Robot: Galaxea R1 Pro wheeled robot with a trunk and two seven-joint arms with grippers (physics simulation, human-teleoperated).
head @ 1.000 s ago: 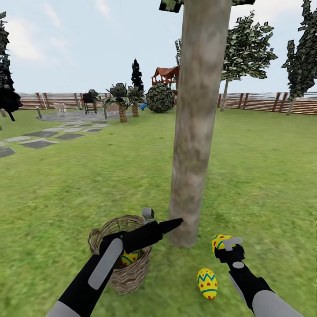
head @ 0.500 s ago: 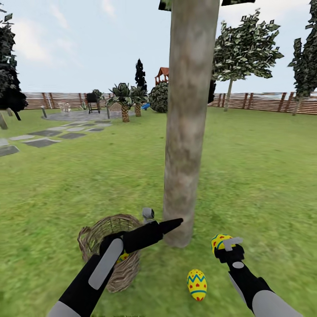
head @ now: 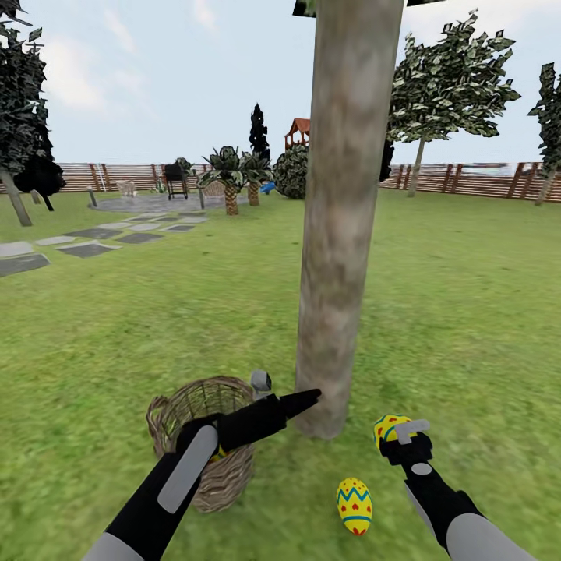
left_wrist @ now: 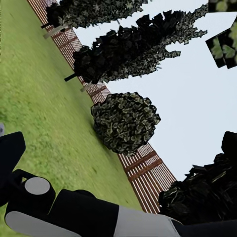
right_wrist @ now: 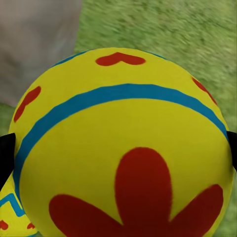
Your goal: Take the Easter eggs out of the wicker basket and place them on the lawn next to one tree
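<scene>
- One Easter egg [head: 354,506] lies on the lawn [head: 467,327], just in front of the tree [head: 343,234].
- The right pincer [head: 403,436] grips a second egg [right_wrist: 123,148] above the grass.
- The left pincer [head: 300,401] hovers over the wicker basket [head: 204,444] beside the trunk; I cannot tell its opening.
- A yellow sliver of a third egg [head: 220,452] peeks from the basket.

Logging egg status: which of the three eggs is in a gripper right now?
The egg with the red flower, clamped in the right gripper beside the tree. Another egg lies loose on the lawn; the third sits in the wicker basket.
</scene>
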